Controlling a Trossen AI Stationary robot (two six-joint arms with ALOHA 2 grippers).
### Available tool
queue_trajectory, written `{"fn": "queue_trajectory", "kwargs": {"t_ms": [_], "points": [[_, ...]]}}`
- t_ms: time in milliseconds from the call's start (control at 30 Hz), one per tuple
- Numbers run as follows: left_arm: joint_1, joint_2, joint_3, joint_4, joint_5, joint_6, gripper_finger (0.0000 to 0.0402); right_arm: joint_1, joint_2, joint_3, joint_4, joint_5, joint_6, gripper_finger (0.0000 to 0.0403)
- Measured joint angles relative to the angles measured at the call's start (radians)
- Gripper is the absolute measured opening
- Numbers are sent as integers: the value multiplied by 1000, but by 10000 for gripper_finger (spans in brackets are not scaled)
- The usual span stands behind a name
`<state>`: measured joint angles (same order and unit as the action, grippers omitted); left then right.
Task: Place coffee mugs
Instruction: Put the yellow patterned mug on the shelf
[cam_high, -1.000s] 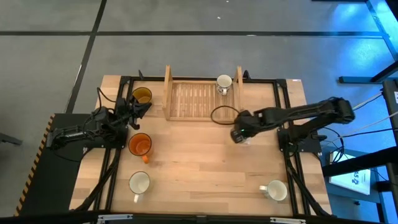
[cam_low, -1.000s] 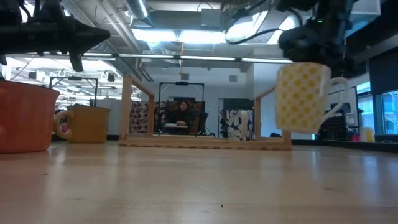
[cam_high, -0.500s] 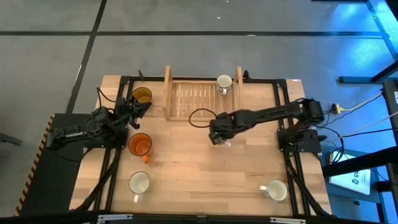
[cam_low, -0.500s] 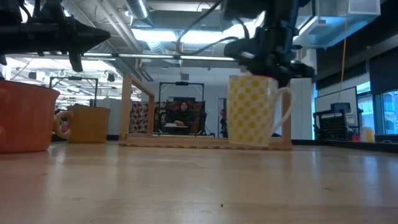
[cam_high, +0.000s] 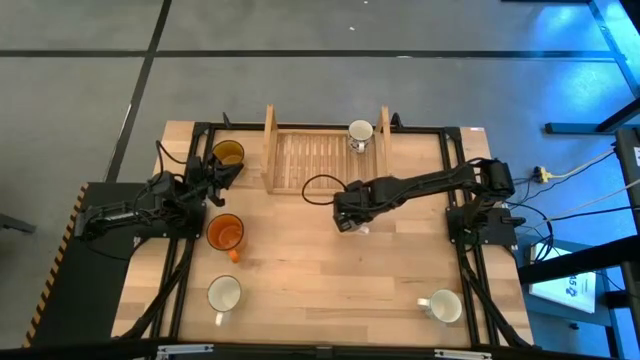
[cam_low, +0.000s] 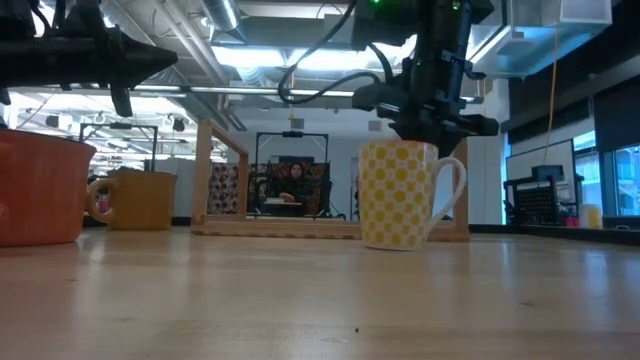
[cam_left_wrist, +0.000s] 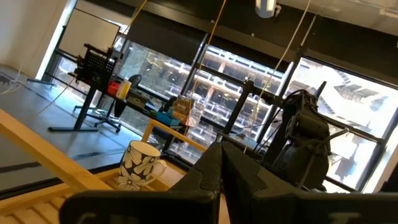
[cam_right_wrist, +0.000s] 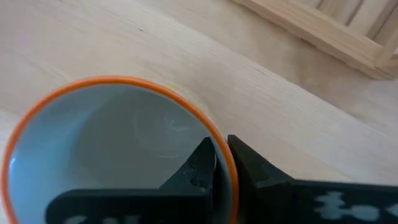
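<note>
Checked mug (cam_low: 400, 194) lowered onto table (cam_high: 300, 270) – right gripper (cam_right_wrist: 219, 163) pinching its rim | left gripper (cam_left_wrist: 221, 168) closed – open tabletop around

Yellow-checked mug (cam_low: 402, 195), orange-rimmed, white inside

An industrial lab: exposed ceiling ducts (cam_low: 250, 70), equipment racks (cam_left_wrist: 93, 68), concrete floor (cam_high: 300, 25).

beyond my table (cam_high: 300, 270) lies grey floor (cam_high: 300, 80) with dark seams; ceiling ducts (cam_low: 215, 45), strip lights (cam_low: 290, 60) and big windows (cam_left_wrist: 348, 106) surround me.
</note>
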<state>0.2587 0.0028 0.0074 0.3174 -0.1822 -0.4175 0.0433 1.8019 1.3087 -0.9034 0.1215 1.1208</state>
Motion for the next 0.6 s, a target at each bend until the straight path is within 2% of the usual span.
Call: {"fn": "queue_trajectory", "kwargs": {"t_ms": [133, 300, 467, 600], "points": [[0, 0, 0, -5, 0, 0, 4, 2, 0, 0, 16, 3, -19, 49], [0, 0, 0, -24, 0, 0, 4, -11, -4, 23, 3, -2, -99, 120], [0, 0, 0, -33, 9, 0, 4, -1, -57, 102, -122, -20, -257, 180], [0, 0, 0, -38, 11, 0, 4, 57, -131, 122, -182, -8, -399, 204]]}}
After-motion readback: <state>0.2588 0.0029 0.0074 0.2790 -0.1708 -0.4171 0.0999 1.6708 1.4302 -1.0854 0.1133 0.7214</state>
